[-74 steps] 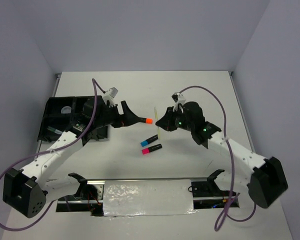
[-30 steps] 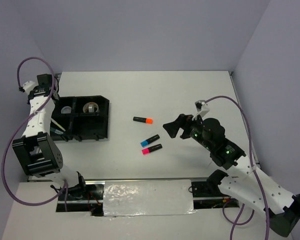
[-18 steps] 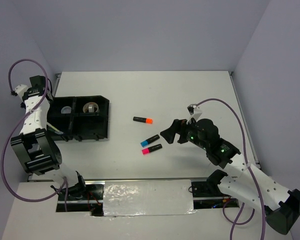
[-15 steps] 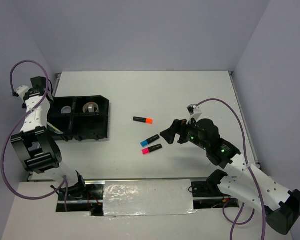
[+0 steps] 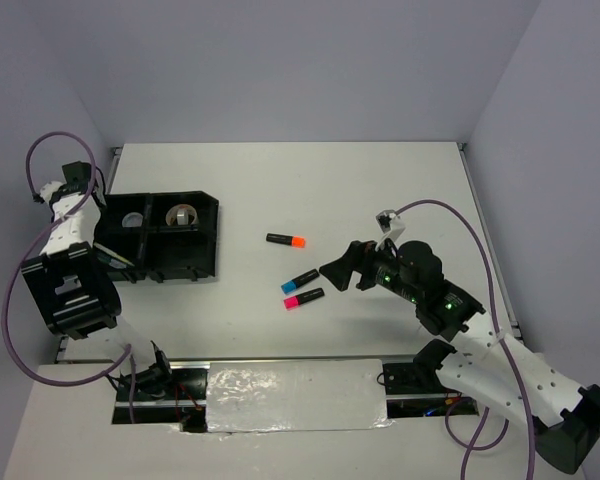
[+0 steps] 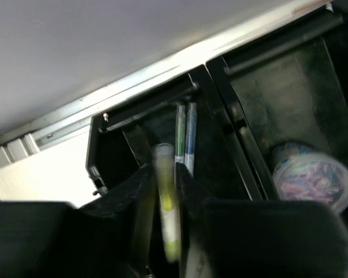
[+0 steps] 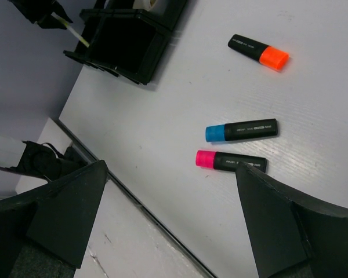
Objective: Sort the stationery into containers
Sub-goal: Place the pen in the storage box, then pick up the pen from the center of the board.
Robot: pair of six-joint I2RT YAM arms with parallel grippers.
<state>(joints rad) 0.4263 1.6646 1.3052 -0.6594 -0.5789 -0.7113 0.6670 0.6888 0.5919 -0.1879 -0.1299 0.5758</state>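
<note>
A black tray (image 5: 213,245) with four compartments sits on a white table (image 5: 380,190). The left gripper (image 6: 163,172) hangs over the tray's left end. Its claw is narrow, and a blurred pale-green pen (image 6: 166,223) stands between the fingers. Whether the pen is clamped cannot be told. Beneath it, in that compartment, two thin pens (image 6: 180,136) lie side by side. The neighbouring compartment holds a round clear tub (image 6: 313,176). Three black highlighters lie on the table to the right of the tray, well apart from it. The orange-ended one (image 5: 286,240) is closest to the tray, and the blue-ended one (image 5: 300,281) and pink-ended one (image 5: 304,297) lie close together. Farther from the tray, past the highlighters, the right gripper (image 7: 171,167) hovers with its claw spread wide, holding nothing.
</note>
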